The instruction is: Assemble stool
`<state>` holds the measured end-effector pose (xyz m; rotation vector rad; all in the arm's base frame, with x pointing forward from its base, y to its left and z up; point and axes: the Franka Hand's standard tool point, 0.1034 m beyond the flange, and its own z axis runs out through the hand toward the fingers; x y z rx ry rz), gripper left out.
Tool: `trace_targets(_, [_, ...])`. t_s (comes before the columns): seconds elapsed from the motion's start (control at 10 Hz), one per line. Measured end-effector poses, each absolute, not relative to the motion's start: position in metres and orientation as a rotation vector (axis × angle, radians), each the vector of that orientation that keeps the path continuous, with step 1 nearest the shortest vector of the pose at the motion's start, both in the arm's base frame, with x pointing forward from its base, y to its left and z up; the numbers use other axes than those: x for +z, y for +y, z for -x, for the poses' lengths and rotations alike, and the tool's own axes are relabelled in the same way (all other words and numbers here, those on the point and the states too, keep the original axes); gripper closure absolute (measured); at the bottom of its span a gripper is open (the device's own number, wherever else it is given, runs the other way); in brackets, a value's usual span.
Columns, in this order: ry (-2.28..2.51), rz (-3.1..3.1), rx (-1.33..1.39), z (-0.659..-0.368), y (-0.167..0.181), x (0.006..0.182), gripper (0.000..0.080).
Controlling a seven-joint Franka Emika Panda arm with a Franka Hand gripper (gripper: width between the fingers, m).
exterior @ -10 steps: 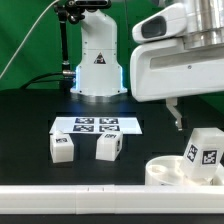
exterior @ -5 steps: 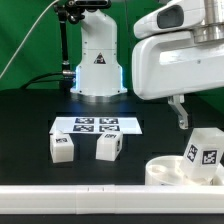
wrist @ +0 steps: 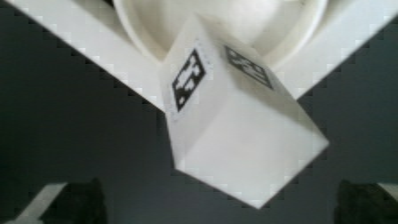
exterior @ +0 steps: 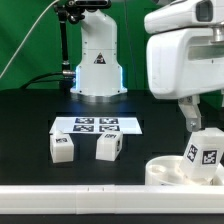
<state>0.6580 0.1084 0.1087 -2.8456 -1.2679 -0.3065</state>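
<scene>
The round white seat disc point(exterior: 168, 172) lies at the exterior view's lower right. One tagged white leg point(exterior: 203, 148) stands on it. Two more legs point(exterior: 62, 147) point(exterior: 108, 147) lie loose on the black table in front of the marker board point(exterior: 96, 125). My gripper point(exterior: 192, 124) hangs just above and slightly behind the leg on the seat, without touching it. In the wrist view that leg point(wrist: 240, 130) fills the middle, with the seat disc point(wrist: 222, 20) beyond it. The gripper point(wrist: 217, 210) is open and empty, and its dark fingertips point(wrist: 71, 205) sit far apart at the picture's corners.
A long white rail point(exterior: 80, 194) runs along the front edge of the table, and white rail pieces point(wrist: 80, 40) flank the seat in the wrist view. The robot base point(exterior: 97, 60) stands behind the marker board.
The gripper has turned in place and still hangs over the leg on the seat. The parts have not moved.
</scene>
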Motion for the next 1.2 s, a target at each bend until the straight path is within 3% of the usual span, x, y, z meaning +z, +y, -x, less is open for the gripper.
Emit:
trace_targets(0.9, [-2.353, 2.265, -0.236, -0.658, 0.099, 0.099, 0.0151])
trace_targets(1.2, [-2.54, 2.079, -0.178, -0.654, 0.1, 0.084, 0.0151])
